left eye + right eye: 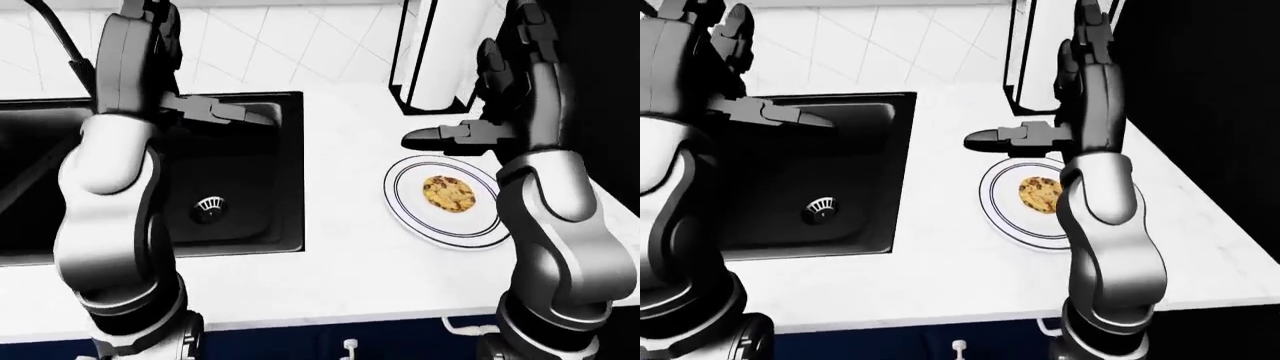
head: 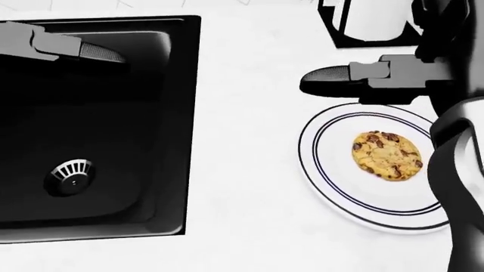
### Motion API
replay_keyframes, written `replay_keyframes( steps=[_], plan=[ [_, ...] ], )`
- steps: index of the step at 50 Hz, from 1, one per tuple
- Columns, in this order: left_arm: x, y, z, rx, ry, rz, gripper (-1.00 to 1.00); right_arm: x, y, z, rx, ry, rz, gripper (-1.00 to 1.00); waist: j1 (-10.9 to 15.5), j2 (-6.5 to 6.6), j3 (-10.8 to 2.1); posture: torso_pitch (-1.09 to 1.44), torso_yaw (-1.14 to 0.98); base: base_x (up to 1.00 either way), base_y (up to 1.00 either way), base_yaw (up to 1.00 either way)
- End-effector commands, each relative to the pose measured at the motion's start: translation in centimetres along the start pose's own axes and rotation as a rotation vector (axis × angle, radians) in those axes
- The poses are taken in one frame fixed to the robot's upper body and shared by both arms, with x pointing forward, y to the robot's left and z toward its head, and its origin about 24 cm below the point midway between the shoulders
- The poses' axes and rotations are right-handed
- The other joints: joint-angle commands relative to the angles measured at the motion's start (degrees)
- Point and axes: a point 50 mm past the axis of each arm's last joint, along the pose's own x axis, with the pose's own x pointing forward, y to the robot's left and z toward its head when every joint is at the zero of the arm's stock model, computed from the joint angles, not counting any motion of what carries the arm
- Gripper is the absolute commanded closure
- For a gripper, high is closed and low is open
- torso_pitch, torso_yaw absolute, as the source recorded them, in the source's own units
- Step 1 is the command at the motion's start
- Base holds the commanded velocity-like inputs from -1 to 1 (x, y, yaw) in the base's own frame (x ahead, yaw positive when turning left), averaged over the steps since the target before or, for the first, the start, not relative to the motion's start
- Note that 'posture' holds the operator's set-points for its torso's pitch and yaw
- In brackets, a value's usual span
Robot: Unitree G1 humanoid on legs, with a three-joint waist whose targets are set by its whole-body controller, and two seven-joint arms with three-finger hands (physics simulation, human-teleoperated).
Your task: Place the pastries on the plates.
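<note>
- Cookie [image 2: 386, 156] is lying flat on the plate [image 2: 333, 175], right side of the head view, on the white counter [image 2: 242, 141].
- Right hand [image 2: 363, 76] is hovering just above the plate's upper rim, with the forearm rising steeply at the right of the eye views. Fingers [image 2: 325, 75] are pointing straight toward frame left, extended and holding nothing; clear of the cookie.
- Left hand [image 1: 215, 112] is hanging over the black sink [image 2: 151, 187], upper left of the head view. Fingers [image 2: 98, 52] are pointing toward frame right, stretched out and empty.
- Left forearm is standing nearly upright at the left of the left-eye view, elbow low near the counter edge.
- Drain [image 2: 70, 175] is showing in the sink's lower left.
- White appliance [image 1: 440, 52] with a black frame is sitting at the top, above the plate.
</note>
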Motion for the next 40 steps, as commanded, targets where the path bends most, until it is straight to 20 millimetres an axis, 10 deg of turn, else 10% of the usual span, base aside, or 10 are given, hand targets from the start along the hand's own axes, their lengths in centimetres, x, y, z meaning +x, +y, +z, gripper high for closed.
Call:
replay_keyframes(
  steps=[1,3,9,14,18,20,31,32,39,40],
  plan=[
    [0.0,0.1,1.0,0.019,-0.064,0.013,-1.00,0.0,0.0,1.3,-0.005,-0.071,0.000,-1.00,-0.15,-0.20,-1.03,0.00,0.00,-0.09,0.41,0.00],
    [0.0,0.2,0.8,0.014,-0.058,0.021,-1.00,0.0,0.0,1.3,-0.007,-0.069,-0.001,-1.00,-0.20,-2.95,-1.50,0.00,0.00,-0.09,0.41,0.00],
    [0.1,-0.1,0.4,-0.008,-0.061,0.027,-1.00,0.2,0.1,1.6,-0.010,-0.074,0.010,-1.00,-0.20,-2.23,-2.39,0.00,0.00,-0.09,0.48,0.00],
    [0.2,-0.4,0.0,0.001,-0.070,0.032,-1.00,0.4,0.4,1.4,-0.008,-0.073,0.018,-1.00,-0.20,1.11,-1.30,0.00,0.00,-0.08,0.52,0.00],
    [0.0,-0.2,0.2,0.003,-0.091,0.032,-1.00,0.3,0.4,1.1,-0.008,-0.070,0.020,-1.00,-1.14,6.82,-2.72,0.00,0.00,-0.02,0.56,0.00],
    [-0.1,-0.3,0.0,0.013,-0.090,0.030,-1.00,0.2,0.5,1.2,-0.010,-0.070,0.024,-1.00,-0.77,4.95,-0.60,0.00,0.00,0.00,0.57,0.00],
    [-0.1,-0.4,-0.4,0.033,-0.072,0.036,-1.00,0.1,0.5,1.2,0.016,-0.080,0.027,-1.00,0.91,-3.24,-1.00,0.00,0.00,0.00,0.55,0.07],
    [-0.1,-0.3,-0.3,0.034,-0.072,0.038,-1.00,0.1,0.5,1.2,0.012,-0.081,0.025,-1.00,0.41,0.37,-0.36,0.00,0.00,0.00,0.00,0.80],
    [-0.1,-0.2,-0.2,0.038,-0.074,0.040,-1.00,0.1,0.4,1.4,-0.006,-0.077,0.021,-1.00,-0.43,5.98,-1.75,0.00,0.00,0.00,0.12,0.70],
    [-0.1,-0.3,-0.3,0.035,-0.073,0.039,-1.00,0.1,0.4,1.3,-0.008,-0.073,0.016,-1.00,0.19,1.76,-1.54,0.00,0.00,0.00,0.82,0.00]
  ],
)
